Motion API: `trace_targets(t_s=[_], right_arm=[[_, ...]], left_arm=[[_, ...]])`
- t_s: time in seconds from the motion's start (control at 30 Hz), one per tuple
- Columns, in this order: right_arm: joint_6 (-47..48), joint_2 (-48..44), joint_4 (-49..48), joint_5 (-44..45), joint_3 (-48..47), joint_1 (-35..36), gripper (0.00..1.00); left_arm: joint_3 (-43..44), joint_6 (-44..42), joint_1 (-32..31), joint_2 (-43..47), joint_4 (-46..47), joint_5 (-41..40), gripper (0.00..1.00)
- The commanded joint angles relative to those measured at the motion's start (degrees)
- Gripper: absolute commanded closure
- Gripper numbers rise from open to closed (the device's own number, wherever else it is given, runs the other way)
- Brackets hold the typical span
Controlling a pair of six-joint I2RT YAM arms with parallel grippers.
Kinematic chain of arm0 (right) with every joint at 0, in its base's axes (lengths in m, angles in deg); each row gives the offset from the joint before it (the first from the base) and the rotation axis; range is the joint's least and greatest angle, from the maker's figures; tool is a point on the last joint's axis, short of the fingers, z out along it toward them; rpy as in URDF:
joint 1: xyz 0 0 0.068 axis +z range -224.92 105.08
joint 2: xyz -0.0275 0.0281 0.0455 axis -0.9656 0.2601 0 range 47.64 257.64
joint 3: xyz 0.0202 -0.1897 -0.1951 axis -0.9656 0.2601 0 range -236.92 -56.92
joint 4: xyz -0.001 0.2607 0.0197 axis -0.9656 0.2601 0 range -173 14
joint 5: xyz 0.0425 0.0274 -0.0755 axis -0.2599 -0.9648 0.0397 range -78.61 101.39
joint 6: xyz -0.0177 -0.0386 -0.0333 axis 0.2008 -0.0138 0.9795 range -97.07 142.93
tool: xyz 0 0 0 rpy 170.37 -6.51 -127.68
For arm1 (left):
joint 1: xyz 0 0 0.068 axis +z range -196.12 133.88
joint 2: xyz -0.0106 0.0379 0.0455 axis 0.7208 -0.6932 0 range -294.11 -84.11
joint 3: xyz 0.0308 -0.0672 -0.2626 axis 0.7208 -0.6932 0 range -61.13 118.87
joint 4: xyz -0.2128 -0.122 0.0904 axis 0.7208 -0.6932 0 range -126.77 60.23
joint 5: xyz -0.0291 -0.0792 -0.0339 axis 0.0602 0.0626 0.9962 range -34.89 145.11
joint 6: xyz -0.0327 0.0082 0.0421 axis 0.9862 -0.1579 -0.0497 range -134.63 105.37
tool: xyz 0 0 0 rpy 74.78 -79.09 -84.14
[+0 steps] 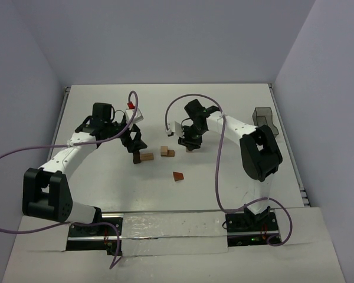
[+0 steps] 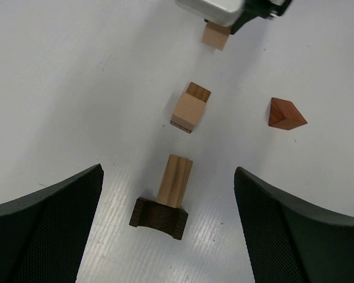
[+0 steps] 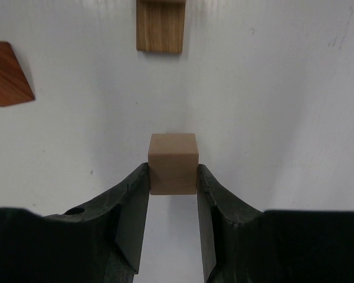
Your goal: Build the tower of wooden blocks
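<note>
My right gripper (image 3: 173, 177) is shut on a small light tan cube (image 3: 173, 162), its jaws pressing both sides just above the white table. The same cube (image 2: 215, 36) shows at the top of the left wrist view. A tan block on a darker piece (image 2: 190, 109) stands mid-table, seen from above as a small stack (image 1: 166, 151). A tan rectangular block (image 2: 175, 181) rests against a dark brown arch piece (image 2: 159, 217), on the table below the wide-open fingers of my left gripper (image 2: 168, 171). The reddish-brown wedge (image 1: 178, 176) lies alone nearer the arms, apart from both grippers.
A dark grey bin (image 1: 264, 118) stands at the right edge of the table (image 1: 236, 177). Purple cables loop over both arms. Walls close in the back and sides.
</note>
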Motion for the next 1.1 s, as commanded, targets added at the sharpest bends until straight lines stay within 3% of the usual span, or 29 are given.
trace_targets(t_s=[0.0,0.43,1.07], right_arm=[[-4.1,-2.6,1.9,-0.2,-4.7,3.2,0.83],[-11.8,3.5,-0.4,5.6,-9.6,9.9,0.85],[-14.8,7.2,-0.6,5.2,-12.5,11.4,0.84]], left_arm=[[-0.3,3.8,0.1,-1.1,4.8,-2.4,0.03],[1.0,7.0,2.8,-3.0,5.4,-1.8,0.01],[1.3,6.5,2.8,-3.2,5.0,-1.9,0.01]])
